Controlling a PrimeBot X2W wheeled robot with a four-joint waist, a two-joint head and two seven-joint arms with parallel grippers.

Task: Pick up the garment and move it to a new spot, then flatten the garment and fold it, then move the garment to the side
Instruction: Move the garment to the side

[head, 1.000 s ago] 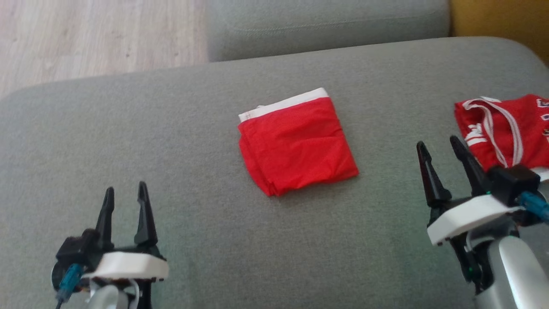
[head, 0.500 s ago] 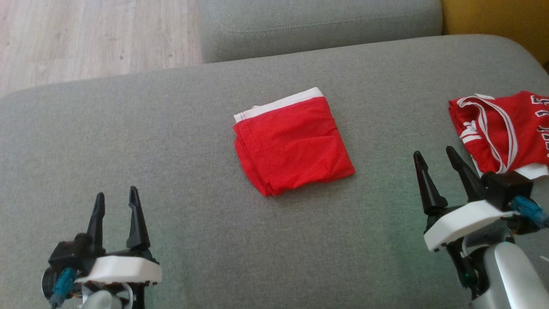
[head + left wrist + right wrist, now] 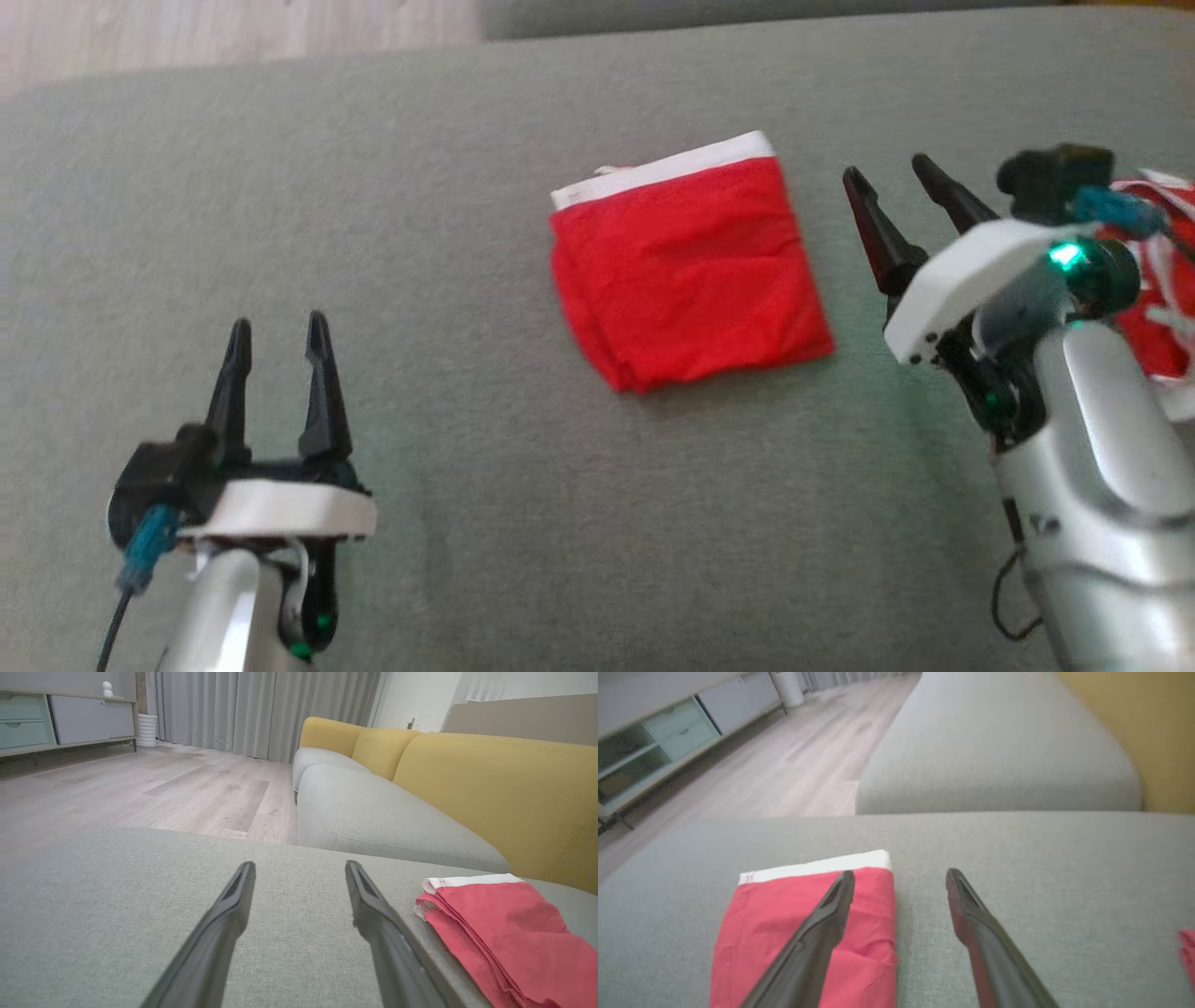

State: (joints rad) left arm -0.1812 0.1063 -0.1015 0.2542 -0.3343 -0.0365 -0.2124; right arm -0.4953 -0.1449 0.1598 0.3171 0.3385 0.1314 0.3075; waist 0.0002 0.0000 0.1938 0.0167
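Observation:
The garment (image 3: 689,266) is a red piece with a white waistband, folded into a neat square on the grey sofa seat (image 3: 523,523). It also lies at the lower right of the left wrist view (image 3: 500,933) and at the lower left of the right wrist view (image 3: 784,924). My right gripper (image 3: 887,177) hovers open just right of the garment's right edge, with nothing between its fingers. In its own view (image 3: 899,877) its left finger overlaps the red cloth. My left gripper (image 3: 277,327) stands open at the lower left, well apart from the garment.
A second red garment with white stripes (image 3: 1158,280) lies at the right edge, partly hidden behind my right arm. Yellow back cushions (image 3: 495,793) line the sofa's right side. A wooden floor (image 3: 140,788) and a low cabinet (image 3: 65,718) lie beyond the seat's far edge.
The head camera has tilted down, shifting the whole picture. My right gripper has moved in close to the folded garment's right edge. The left gripper has scarcely moved.

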